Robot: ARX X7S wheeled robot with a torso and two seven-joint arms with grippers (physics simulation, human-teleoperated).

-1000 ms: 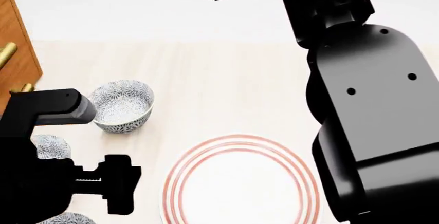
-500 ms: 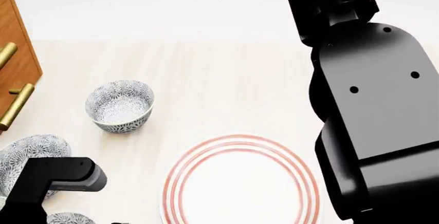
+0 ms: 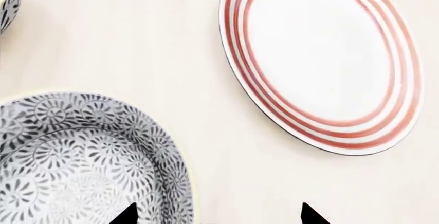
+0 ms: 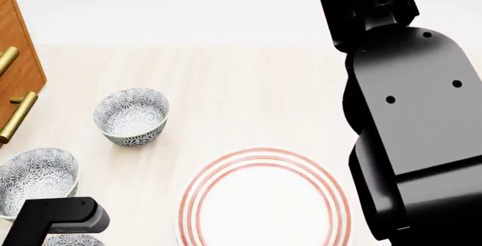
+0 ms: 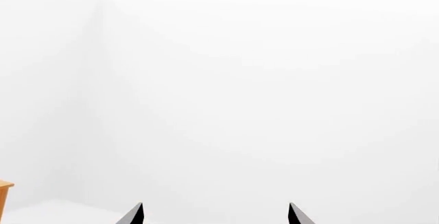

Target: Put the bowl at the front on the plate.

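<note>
Left wrist view showed the wide-open left fingers (image 3: 218,216) above one patterned bowl (image 3: 82,162) beside the plate (image 3: 322,62); with three similar bowls, it risked gripping the wrong one.

The head camera looks steeply down on the bench (image 4: 249,88) from above. The left wrist camera looks down too, from close above it, and shares the plate (image 3: 322,59) and two bowls (image 3: 75,157) with the head view. The right wrist camera faces a blank white wall.
</note>
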